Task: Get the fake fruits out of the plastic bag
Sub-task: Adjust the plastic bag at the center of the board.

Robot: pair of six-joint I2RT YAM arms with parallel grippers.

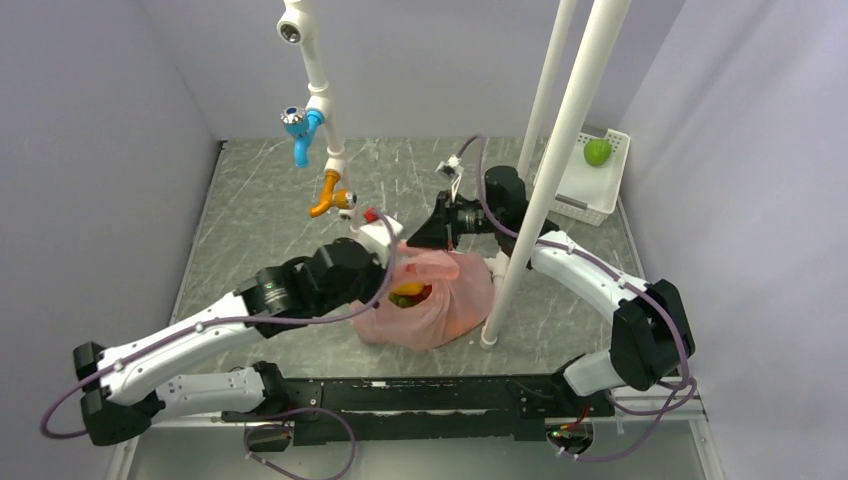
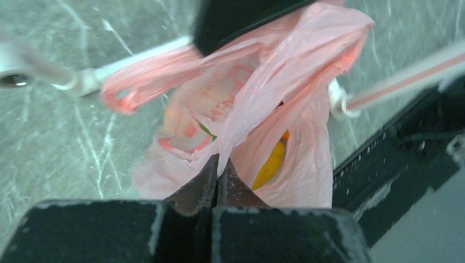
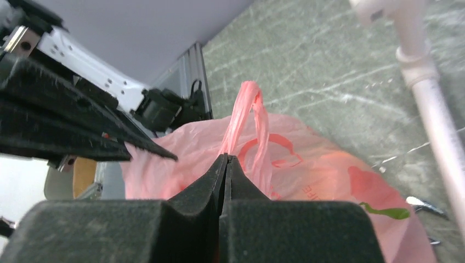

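top external view: the fake fruits [image 1: 410, 292] sit inside the plastic bag [image 1: 445, 305], a yellow-orange one and something red showing through its open mouth. from the left wrist a yellow fruit [image 2: 270, 163] shows in a gap between folds of the pink film, with a little orange above it; how many fruits are inside cannot be told. the bag lies near the middle of the tabletop [image 1: 260, 210], its body bunched and crinkled, with red print on its side. its near right edge is just beside the foot of a slanted white pole [image 1: 545, 190].

the left end effector [image 2: 218, 164] is clenched, its fingers pressed together on a fold of film at the bag's left rim. the right end effector [image 3: 226, 160] is also clenched, pinching the bag on the far side, where a twisted loop handle [image 3: 244, 112] stands up just beyond its tips. the two arms meet over the bag from opposite sides.

at the far right corner stands a white slotted basket [image 1: 585, 210] with a lime-green fruit [image 1: 597, 152] in it, well apart from the bag. a white pipe [image 1: 315, 70] with a blue tap [image 1: 300, 135] and an orange tap [image 1: 328, 195] hangs above the far left of the tabletop.
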